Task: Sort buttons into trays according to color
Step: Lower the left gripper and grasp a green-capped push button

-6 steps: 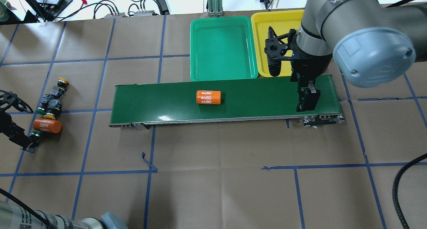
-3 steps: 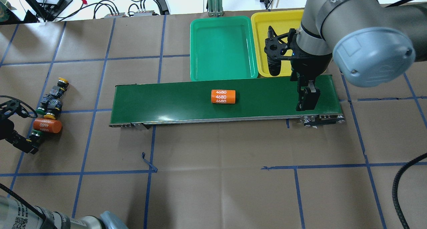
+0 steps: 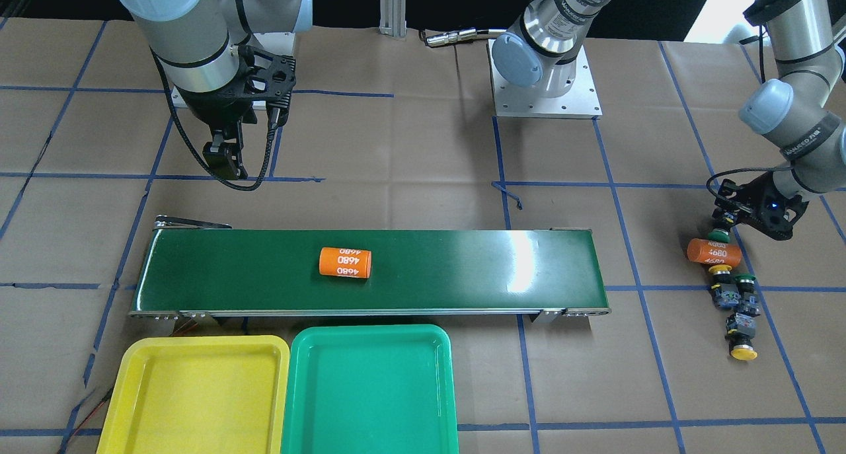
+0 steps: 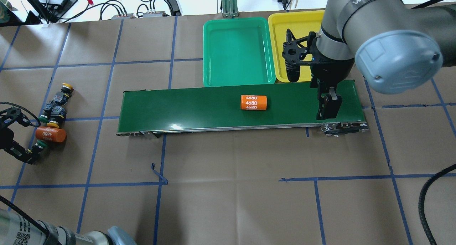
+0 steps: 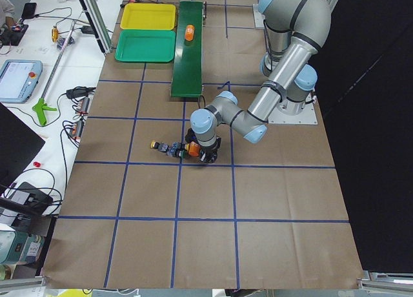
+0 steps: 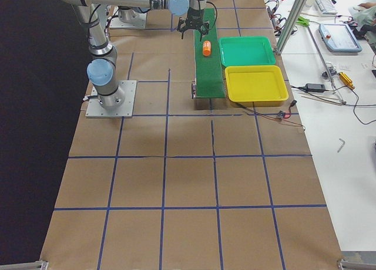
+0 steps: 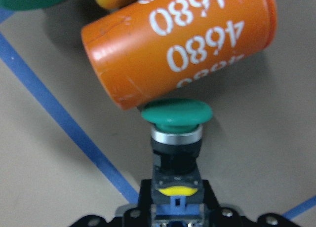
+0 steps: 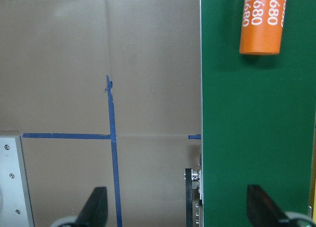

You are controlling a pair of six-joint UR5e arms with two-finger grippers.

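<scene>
My left gripper is clamped on the black body of the green-capped button at the table's left end (cap against an orange 4680 cylinder). Light and rigid, I'd judge; the domed cap looks slippery. Right gripper gapes over the conveyor.

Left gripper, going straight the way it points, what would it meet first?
The left gripper would meet the green-capped button first, seemingly held between its fingers; the button's cap looks to touch the orange cylinder beyond.
</scene>
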